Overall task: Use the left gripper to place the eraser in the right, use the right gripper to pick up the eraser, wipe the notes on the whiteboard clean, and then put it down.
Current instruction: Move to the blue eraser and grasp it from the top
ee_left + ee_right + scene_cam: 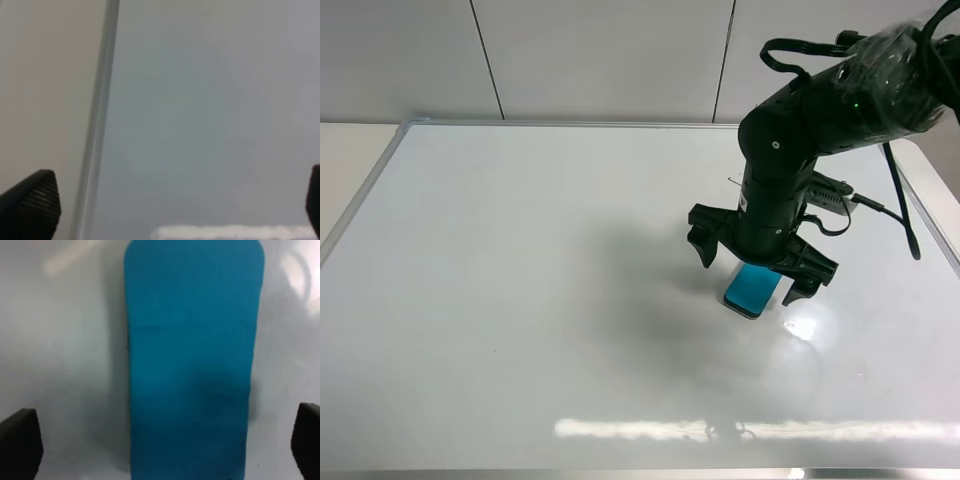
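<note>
A: Watching the right arm. What's the right claw (749,278) doing?

B: It's hanging low over the eraser (752,288), pointing down, jaws standing wide apart. It's gripping nothing.

A: Is it touching the eraser?

B: Not from what I'm seeing. One finger (703,248) is sitting on the far-left side of it, the other (802,288) on the near-right side. In the right wrist view, the claw (163,445) is showing bare board between each fingertip (20,446) and the eraser (192,365).

A: Where's the eraser lying?

B: It's lying flat on the whiteboard (520,280), teal face up, right of the middle and a bit towards the near edge. It's sitting slightly skewed to the board's edges. A bright glare spot (802,326) is showing on the board just beside it.

A: And the left claw (172,202)?

B: I'm only getting it through its own wrist camera. Its jaws are also standing wide apart, empty, with one fingertip (30,205) at each edge of the picture. It's hovering over the whiteboard's silver frame (100,125), with cream tabletop (45,100) on one side of the frame and white board (215,110) on the other.

A: Is the left arm showing in the high view?

B: I'm not picking it out there.
</note>
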{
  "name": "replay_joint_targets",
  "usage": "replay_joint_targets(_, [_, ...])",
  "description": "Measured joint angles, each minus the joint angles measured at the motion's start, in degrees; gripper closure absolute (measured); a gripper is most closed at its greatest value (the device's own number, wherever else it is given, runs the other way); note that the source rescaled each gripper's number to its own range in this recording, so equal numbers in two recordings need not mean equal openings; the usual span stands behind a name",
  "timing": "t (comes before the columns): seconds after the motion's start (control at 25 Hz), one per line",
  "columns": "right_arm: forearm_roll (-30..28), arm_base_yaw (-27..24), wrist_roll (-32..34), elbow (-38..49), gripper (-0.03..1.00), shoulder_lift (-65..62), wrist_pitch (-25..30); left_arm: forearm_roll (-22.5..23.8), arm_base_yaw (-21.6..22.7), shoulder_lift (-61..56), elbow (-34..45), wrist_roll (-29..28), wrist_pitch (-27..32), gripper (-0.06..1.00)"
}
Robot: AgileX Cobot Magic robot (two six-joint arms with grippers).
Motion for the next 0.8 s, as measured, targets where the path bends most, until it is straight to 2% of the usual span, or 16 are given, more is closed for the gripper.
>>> replay_joint_targets(0.8, [-2.53, 0.00, 2.48, 0.15, -0.03, 0.67, -2.08, 0.00, 0.00, 0.00, 0.00, 0.00, 0.00, -0.06])
